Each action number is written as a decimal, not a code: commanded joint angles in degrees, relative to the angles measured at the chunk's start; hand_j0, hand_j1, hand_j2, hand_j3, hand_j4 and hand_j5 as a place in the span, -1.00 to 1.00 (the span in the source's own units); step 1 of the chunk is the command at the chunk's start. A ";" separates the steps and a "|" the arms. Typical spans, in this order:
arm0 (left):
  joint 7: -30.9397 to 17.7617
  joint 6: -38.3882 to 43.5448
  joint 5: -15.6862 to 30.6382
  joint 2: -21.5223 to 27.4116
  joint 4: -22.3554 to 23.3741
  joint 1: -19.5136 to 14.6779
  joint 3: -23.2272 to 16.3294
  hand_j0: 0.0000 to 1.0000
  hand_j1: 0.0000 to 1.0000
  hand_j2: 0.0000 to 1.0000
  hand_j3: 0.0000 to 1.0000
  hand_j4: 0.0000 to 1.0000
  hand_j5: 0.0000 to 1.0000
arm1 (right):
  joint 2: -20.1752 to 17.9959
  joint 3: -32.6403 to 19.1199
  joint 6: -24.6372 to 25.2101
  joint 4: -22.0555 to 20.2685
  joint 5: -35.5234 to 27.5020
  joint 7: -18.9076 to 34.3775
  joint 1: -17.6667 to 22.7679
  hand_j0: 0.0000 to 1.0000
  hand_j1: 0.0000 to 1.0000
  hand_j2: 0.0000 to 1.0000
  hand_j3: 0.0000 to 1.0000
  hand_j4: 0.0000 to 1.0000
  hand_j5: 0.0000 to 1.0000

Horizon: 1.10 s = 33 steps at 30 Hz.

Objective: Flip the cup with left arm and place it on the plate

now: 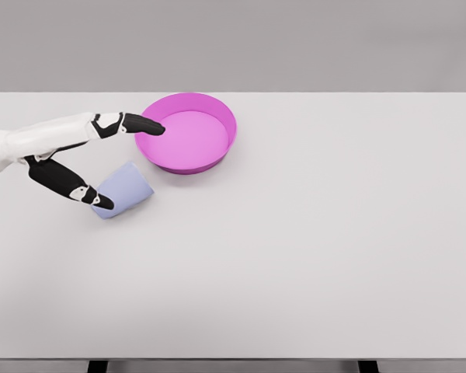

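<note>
The cup (126, 189), the one pale blue cup in view, lies on its side on the worktop (311, 233) in the left part of the frame, below and to the left of the plate (188, 132). Its wider end points toward the upper right and its narrower end toward the lower left.

One robot hand (101, 163), the left, comes in from the left edge of the frame on a white arm. Its fingers are spread rather than clenched. The upper finger (136, 124) stretches out to the right, and its black tip lies over the left rim of the plate. The lower finger (70, 184) slants down to the right, and its tip meets the lower left end of the cup, at or just beside the cup's base. Whether that tip presses on the cup or only overlaps it in the view cannot be told. The hand spans a wide gap between the two fingers and does not close around the cup, so the cup is not grasped.

One pink plate, round with a raised rim, sits on the worktop in the upper middle-left of the frame. Nothing lies in it. The cup is near the plate but apart from it, with a strip of bare worktop between them.

The worktop is a single pale grey slab that fills most of the frame, with a grey wall behind it.
</note>
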 commanded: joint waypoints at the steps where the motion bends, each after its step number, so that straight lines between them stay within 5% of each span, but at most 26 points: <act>1: 0.02 0.14 0.27 0.08 -0.02 0.09 -0.04 1.00 1.00 1.00 1.00 1.00 1.00 | 0.00 0.32 -0.05 -0.23 -0.01 -0.31 0.00 1.00 1.00 1.00 1.00 1.00 1.00; 19: 0.02 0.14 5.80 -2.20 0.59 3.17 -1.27 1.00 1.00 1.00 1.00 1.00 1.00 | 0.00 0.06 0.04 0.47 -0.18 -0.14 0.35 1.00 1.00 1.00 1.00 1.00 1.00; 20: 0.02 0.14 5.89 -2.03 1.20 0.45 -4.42 1.00 1.00 1.00 1.00 1.00 1.00 | 0.00 0.15 0.04 0.47 -0.18 -0.14 0.44 1.00 1.00 1.00 1.00 1.00 1.00; 22: 0.02 0.14 6.85 -1.77 4.10 -8.25 -17.34 1.00 1.00 1.00 1.00 1.00 1.00 | 0.00 0.15 0.04 0.47 -0.18 -0.14 0.44 1.00 1.00 1.00 1.00 1.00 1.00; 25: 0.02 4.37 10.20 -1.50 4.63 -13.71 -23.68 1.00 1.00 1.00 1.00 1.00 1.00 | 0.00 -0.02 0.04 0.47 -0.18 -0.14 0.44 1.00 1.00 1.00 1.00 1.00 1.00; 27: 0.02 8.24 11.16 -1.24 4.46 -14.41 -22.89 1.00 1.00 1.00 1.00 1.00 1.00 | 0.00 0.15 0.04 0.47 -0.18 -0.14 0.44 1.00 1.00 1.00 1.00 1.00 1.00; 31: 0.02 9.12 11.60 1.22 2.88 -12.30 -12.52 1.00 1.00 1.00 1.00 1.00 1.00 | 0.00 0.24 0.04 0.47 -0.18 -0.14 0.44 1.00 1.00 1.00 1.00 1.00 1.00; 33: 0.02 9.21 12.22 1.40 2.00 -11.87 -12.34 1.00 1.00 1.00 1.00 1.00 1.00 | 0.00 0.15 0.04 0.47 -0.18 -0.14 0.44 1.00 1.00 1.00 1.00 1.00 1.00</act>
